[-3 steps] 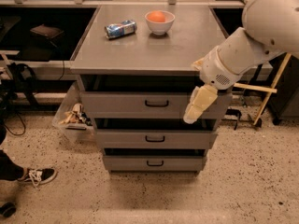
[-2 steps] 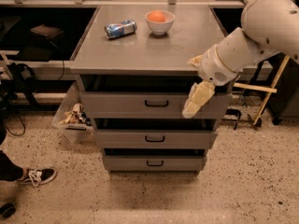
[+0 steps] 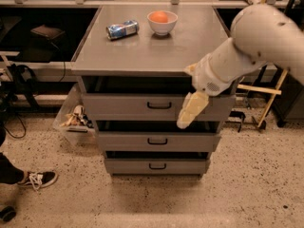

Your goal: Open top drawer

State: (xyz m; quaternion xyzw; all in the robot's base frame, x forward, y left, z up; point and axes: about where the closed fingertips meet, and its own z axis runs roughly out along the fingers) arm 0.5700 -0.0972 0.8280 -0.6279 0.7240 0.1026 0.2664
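Wide grey flat-fronted top drawer (image 3: 121,106), directly under the grey tabletop (image 3: 142,51).
Its small black loop handle (image 3: 159,106) sits mid-front. The cream end effector (image 3: 186,118) hangs before the drawer's right part, just right of the handle, with nothing visibly in its grasp; it is fully open.
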